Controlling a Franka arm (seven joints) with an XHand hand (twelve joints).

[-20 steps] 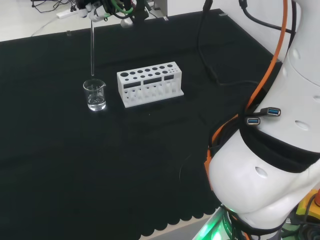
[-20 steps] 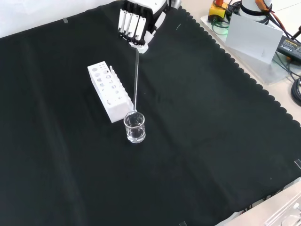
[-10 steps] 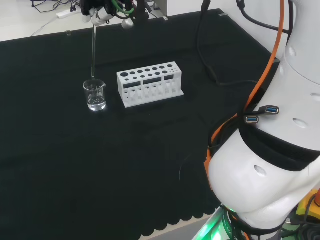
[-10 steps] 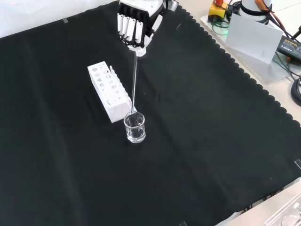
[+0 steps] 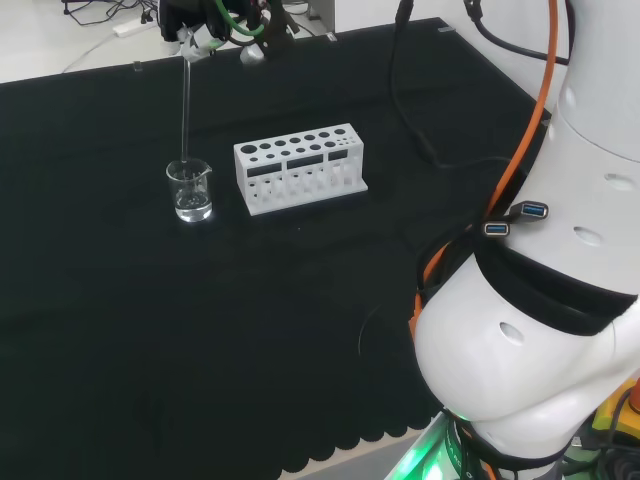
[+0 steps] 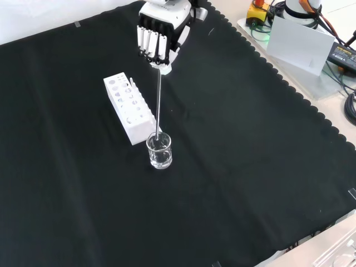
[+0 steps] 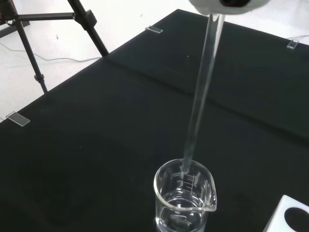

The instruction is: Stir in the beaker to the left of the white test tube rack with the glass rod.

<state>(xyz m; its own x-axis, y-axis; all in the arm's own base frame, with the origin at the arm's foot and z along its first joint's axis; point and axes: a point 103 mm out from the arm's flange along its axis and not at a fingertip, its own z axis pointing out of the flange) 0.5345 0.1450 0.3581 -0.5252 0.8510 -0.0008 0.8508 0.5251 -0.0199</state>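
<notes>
- Writing first: the beaker [image 7: 185,200] has printed graduation marks on its wall in the wrist view, just short ticks. I can't make out any numbers or words on them. Nothing readable on the rack either.
- The glass rod [image 6: 158,101] is the long thin thing here. In the front view its long axis runs nearly straight up and down the frame, top end at the hand in the upper middle, lower end at the beaker's mouth near the centre.
- In the head view the rod [image 5: 185,110] also reads as close to vertical, dropping from the upper left of the frame to the beaker rim.
- In the wrist view the tip sits just inside the rim of the beaker, near the wall with the marks. Whether it reaches the liquid I can't tell.
- The hand [image 6: 157,34] sits at the top middle of the front view, fingers curled round the rod's upper end, so it's clamped on the rod.
- In the head view the hand [image 5: 196,28] is tucked up at the top left edge with green and black cables around it.
- The beaker [image 5: 189,189] stands upright on the black cloth [image 5: 300,330], left of centre in the head view, with a bit of clear liquid in the bottom and its spout showing in the wrist view.
- The white test tube rack [image 5: 300,167] is just to the beaker's right in the head view. In the front view the rack [image 6: 128,107] runs diagonally, upper left of the beaker [image 6: 159,151], near but not touching.
</notes>
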